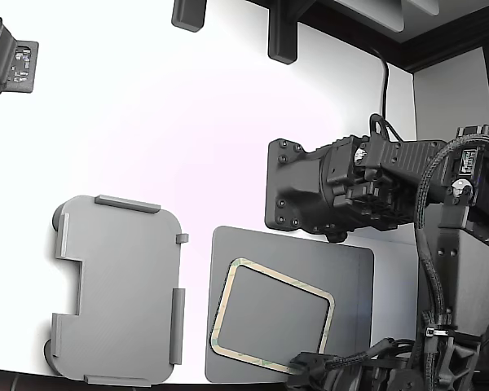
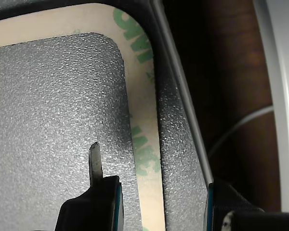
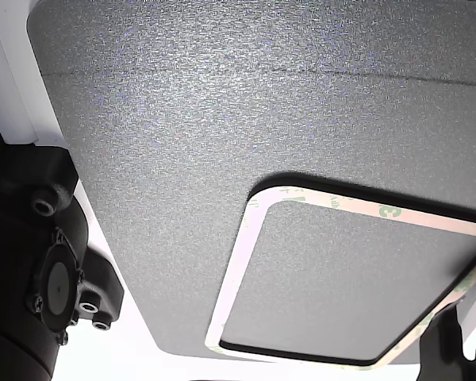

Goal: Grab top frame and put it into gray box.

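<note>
Exterior view: the top frame (image 1: 270, 318) lies flat on the dark gray mat (image 1: 350, 285), towards the near edge of the white table (image 1: 187, 122). The gray box (image 1: 118, 289) sits on the table at the exterior view's left of the mat, just beside it but apart, with nothing inside. A big black arm unit (image 1: 342, 186) hangs above the mat's far edge, at the exterior view's right. The gripper (image 1: 308, 364) is low at the frame's near right corner, partly cut by the picture edge; its state cannot be read here.

Wrist view: the gripper (image 2: 161, 197) is spread apart, with the frame's strip between the fingers. One finger, with a thin metal blade (image 2: 95, 161), is over the mat inside the ring; the other is outside the ring. The frame's strip (image 2: 144, 144), pale w/ green print, passes between them and lies on the textured mat (image 2: 53, 120).

Other view: the frame (image 3: 238, 278) lies flat on the mat (image 3: 222, 119), touching it all along as far as is seen. A black body (image 3: 32, 270) is at the left.
</note>
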{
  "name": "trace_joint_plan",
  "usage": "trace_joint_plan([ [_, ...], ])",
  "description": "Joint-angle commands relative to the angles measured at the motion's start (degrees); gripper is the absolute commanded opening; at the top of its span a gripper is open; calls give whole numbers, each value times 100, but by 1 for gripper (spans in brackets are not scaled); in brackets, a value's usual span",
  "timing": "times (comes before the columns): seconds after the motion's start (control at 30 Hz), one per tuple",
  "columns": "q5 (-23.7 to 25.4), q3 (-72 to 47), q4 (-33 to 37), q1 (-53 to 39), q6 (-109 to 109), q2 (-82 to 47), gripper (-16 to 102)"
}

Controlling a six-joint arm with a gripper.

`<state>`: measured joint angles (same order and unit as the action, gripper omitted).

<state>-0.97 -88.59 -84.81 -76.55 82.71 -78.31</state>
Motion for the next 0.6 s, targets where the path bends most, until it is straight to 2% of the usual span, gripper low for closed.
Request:
trace_joint_plan([
  [0.0, -35, 70, 35, 44, 62, -88, 70],
  [0.57, 35, -123, 158, 26, 237, -44, 69],
])
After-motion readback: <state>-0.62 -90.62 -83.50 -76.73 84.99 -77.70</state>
